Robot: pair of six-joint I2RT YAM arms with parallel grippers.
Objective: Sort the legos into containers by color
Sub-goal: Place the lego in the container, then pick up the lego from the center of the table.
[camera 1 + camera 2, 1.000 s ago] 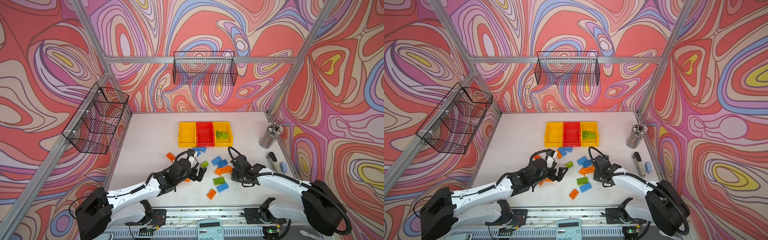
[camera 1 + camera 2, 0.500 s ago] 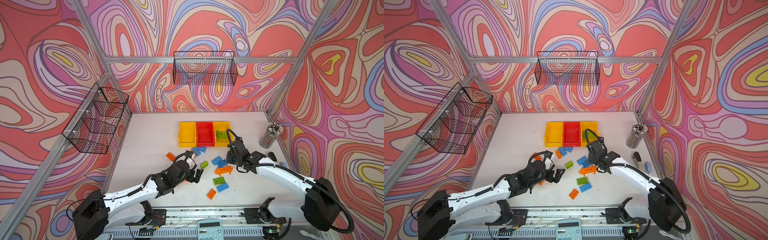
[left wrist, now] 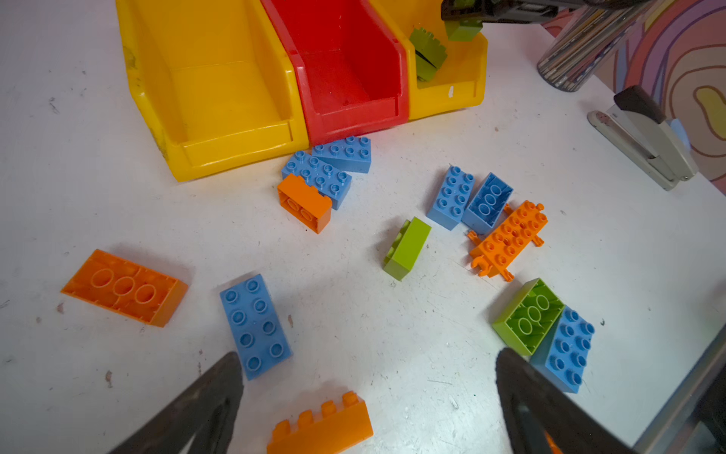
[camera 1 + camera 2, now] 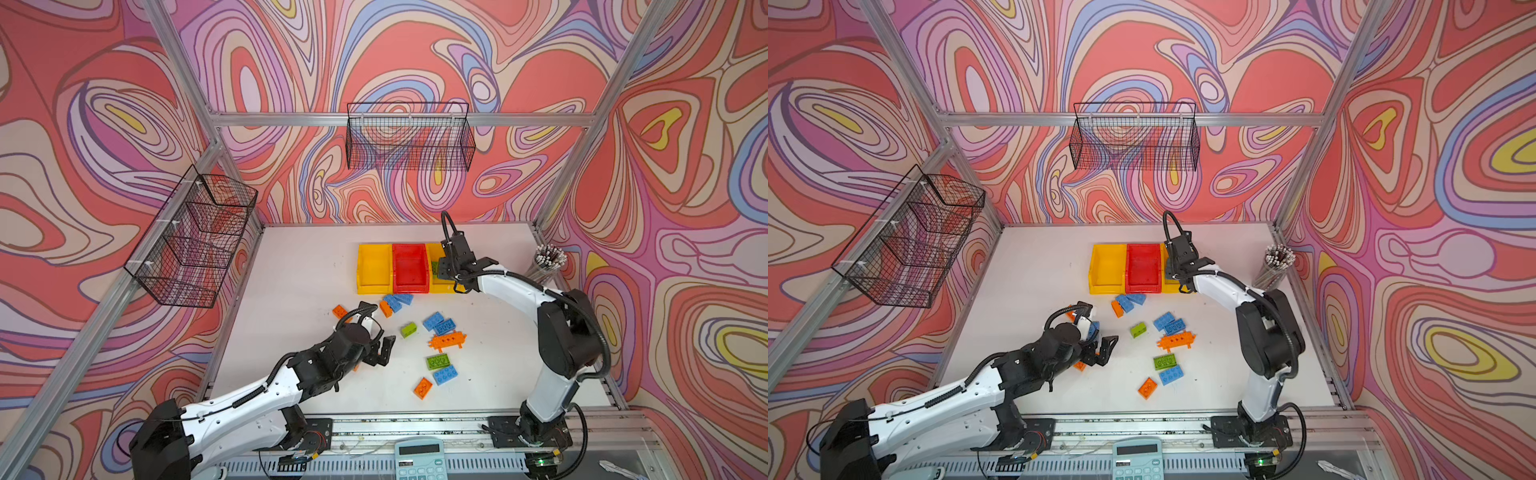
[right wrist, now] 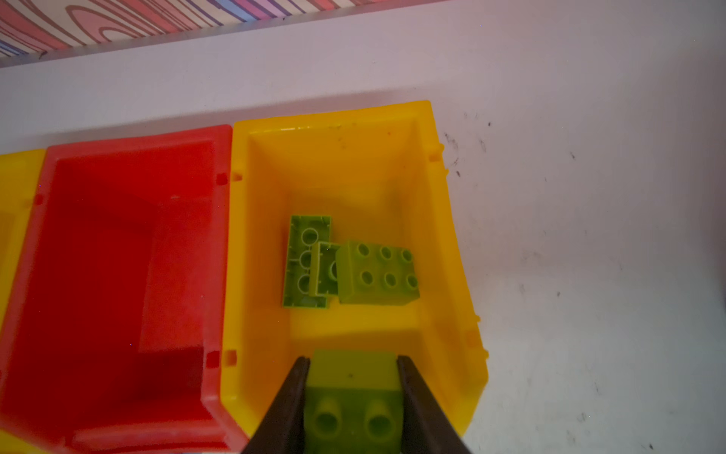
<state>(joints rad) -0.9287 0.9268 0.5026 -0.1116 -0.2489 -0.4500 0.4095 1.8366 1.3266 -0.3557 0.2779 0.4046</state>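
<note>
Release advised once green brick [image 5: 353,387], pinched by right gripper [image 5: 353,359], is ctr'd over yellow bin [image 5: 446,236] nearest table's [image 5: 589,204] right edge; left gripper [image 3: 367,353] spread, empty.

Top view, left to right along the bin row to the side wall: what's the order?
Yellow plastic bin → red plastic bin → second yellow plastic bin, lime bricks inside → cylindrical holder of pencils.

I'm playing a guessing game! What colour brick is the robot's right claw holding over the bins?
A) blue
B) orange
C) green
C: the right gripper is shut on a green brick above the yellow bin, which has other green bricks inside.
</note>
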